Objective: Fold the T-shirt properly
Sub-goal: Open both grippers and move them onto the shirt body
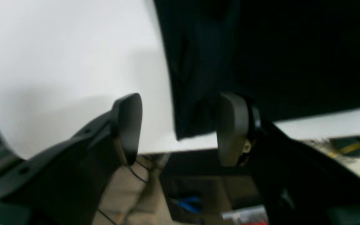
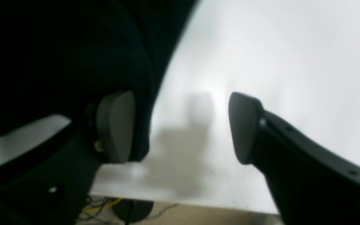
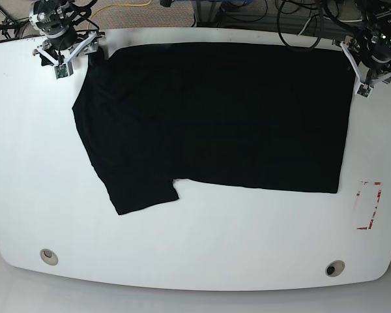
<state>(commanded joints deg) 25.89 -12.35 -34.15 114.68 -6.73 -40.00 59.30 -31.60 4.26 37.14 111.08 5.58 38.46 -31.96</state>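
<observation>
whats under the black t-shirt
The T-shirt lies spread flat on the white table, which shows all around it. Nothing lumps up under the fabric, but whatever it covers is hidden from every view.

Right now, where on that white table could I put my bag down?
The wide bare strip of table in front of the T-shirt is free, and the stretch beside its sleeve. The far corners are crowded: the right claw and the left claw sit there.
</observation>
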